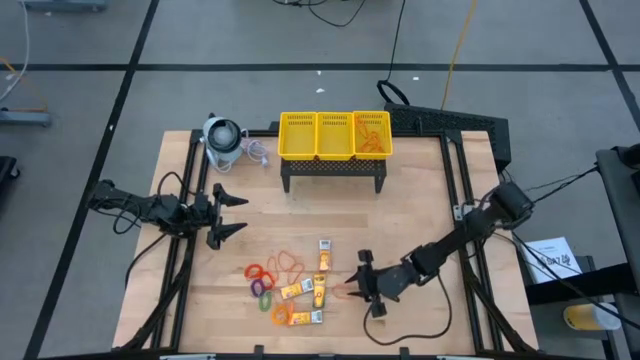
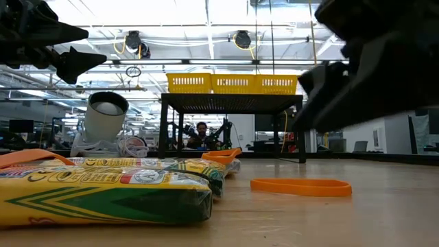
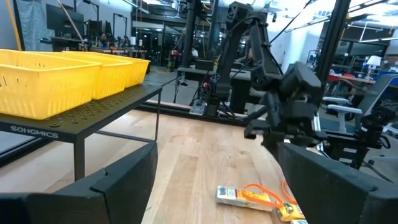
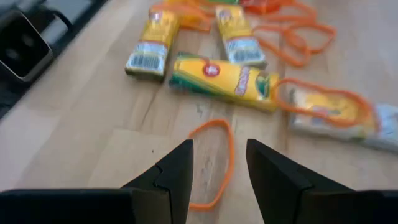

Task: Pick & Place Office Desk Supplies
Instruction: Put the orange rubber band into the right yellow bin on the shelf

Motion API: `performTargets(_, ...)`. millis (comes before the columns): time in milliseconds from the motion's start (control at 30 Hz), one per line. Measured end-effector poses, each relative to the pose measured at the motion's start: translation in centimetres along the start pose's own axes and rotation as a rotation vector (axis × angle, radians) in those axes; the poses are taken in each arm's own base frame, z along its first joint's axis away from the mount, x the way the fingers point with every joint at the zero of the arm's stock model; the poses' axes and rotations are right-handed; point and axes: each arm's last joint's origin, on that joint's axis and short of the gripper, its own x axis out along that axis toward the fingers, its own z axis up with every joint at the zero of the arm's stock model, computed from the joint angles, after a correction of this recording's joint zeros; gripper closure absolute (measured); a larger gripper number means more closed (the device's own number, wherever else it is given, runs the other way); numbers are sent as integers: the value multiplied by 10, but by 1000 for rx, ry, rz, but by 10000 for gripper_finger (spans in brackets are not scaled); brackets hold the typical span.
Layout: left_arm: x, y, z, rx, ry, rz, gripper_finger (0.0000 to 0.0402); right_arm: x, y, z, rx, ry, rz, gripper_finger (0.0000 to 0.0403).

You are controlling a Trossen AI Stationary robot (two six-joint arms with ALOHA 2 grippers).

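Right gripper [image 2: 322, 82]: blurred dark mass, cut off at 2 o'clock.
Packets [image 2: 103, 192]: cropped at 9 o'clock.

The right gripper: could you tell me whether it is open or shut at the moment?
Open: the right gripper shows a clear gap between its fingers, empty, above an orange rubber-band loop lying on the table.

Bright overhead lights — soft wrist blur
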Motion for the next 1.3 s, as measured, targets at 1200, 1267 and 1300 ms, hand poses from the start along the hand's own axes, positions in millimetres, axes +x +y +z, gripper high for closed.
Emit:
performTargets(1200, 0, 0, 0, 0, 0, 0, 62, 12, 0, -25, -40, 116, -62, 400)
performTargets(1267, 0, 0, 0, 0, 0, 0, 62, 13, 0, -23, -60, 92, -61, 401)
performTargets(1300, 0, 0, 0, 0, 0, 0, 62, 13, 0, -21, -69, 72, -57, 401)
